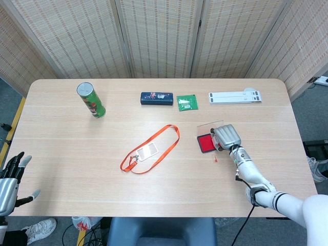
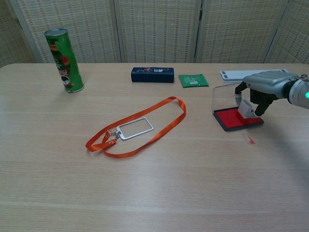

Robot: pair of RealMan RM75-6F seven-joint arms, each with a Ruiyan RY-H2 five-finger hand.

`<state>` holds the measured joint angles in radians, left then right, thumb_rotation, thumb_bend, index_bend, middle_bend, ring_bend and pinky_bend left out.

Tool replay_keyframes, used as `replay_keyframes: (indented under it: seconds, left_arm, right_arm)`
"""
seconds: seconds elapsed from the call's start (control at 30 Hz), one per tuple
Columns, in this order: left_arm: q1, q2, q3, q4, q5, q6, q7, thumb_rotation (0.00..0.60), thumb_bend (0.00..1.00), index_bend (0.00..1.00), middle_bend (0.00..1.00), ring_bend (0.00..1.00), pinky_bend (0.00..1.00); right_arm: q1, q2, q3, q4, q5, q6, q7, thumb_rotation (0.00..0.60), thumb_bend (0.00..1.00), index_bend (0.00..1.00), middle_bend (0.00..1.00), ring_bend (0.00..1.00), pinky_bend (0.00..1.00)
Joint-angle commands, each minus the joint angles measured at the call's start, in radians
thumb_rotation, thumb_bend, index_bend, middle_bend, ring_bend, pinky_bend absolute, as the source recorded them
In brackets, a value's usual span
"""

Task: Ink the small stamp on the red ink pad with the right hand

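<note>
Pressing the small stamp [image 2: 245, 108] down onto the red ink pad [image 2: 236, 119], our right robot hand [image 2: 263, 85] pinches the white stamp body between its pale grey fingertips [image 2: 258, 110], with the silver back of the robot hand arched over it. We judge the inking step to be at or near contact, since the stamp base appears to meet the red face toward its 3 o'clock edge. In the head view the pad [image 1: 206, 143] lies on the surface [image 1: 154, 195] at about 3 o'clock from the orange lanyard [image 1: 152, 148], and the right robot hand [image 1: 227, 136] covers the stamp there. The pad's clear lid [image 2: 223, 95] stands open at 12 o'clock, presumably so the face stays exposed. A small red mark [image 2: 249, 139] sits on the surface near the pad, at about 5 o'clock.

Our left robot hand [image 1: 11, 177] waits off the surface edge at 8 o'clock, fingers spread and holding nothing.

Along the far side stand a green can [image 2: 63, 60], a dark blue case [image 2: 152, 74], a green packet [image 2: 193, 79] and a white strip [image 1: 234, 96]; their printing is too small for us to read.
</note>
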<state>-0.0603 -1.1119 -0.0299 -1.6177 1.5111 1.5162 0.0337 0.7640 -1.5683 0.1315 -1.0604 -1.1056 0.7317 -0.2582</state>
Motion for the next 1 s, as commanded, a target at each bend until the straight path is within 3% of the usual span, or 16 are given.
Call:
replay_keyframes:
  seconds: [0.03,0.33,0.53,0.77,1.0]
  left_arm:
    - [0.0,-0.001,0.0,0.0,0.0,0.0,0.002,0.6,0.2,0.04,0.0,0.03,0.27]
    - [-0.001,-0.007,0.001,0.001,0.002,-0.003,0.013,0.6,0.2,0.04,0.0,0.03,0.27]
    - [-0.005,-0.016,0.001,0.001,0.0,-0.009,0.031,0.6,0.2,0.04,0.0,0.03,0.27]
    - [-0.009,-0.021,0.002,0.003,-0.007,-0.02,0.042,0.6,0.2,0.04,0.0,0.03,0.27]
    - [-0.006,-0.018,0.001,0.001,-0.004,-0.013,0.038,0.6,0.2,0.04,0.0,0.03,0.27]
  right_arm:
    - [-0.004,0.013,0.003,-0.017,-0.01,0.007,0.013,0.6,0.38,0.91,1.0,0.88,0.86]
    - [-0.045,0.15,-0.002,-0.253,-0.078,0.107,0.01,0.6,0.38,0.91,1.0,0.88,0.86]
    - [-0.08,0.22,-0.032,-0.405,-0.099,0.145,-0.014,0.6,0.36,0.91,1.0,0.87,0.86]
    - [-0.102,0.19,-0.086,-0.375,-0.127,0.122,0.005,0.6,0.34,0.91,0.99,0.81,0.86]
    - [-0.108,0.136,-0.11,-0.302,-0.157,0.109,0.023,0.6,0.33,0.91,0.98,0.8,0.85]
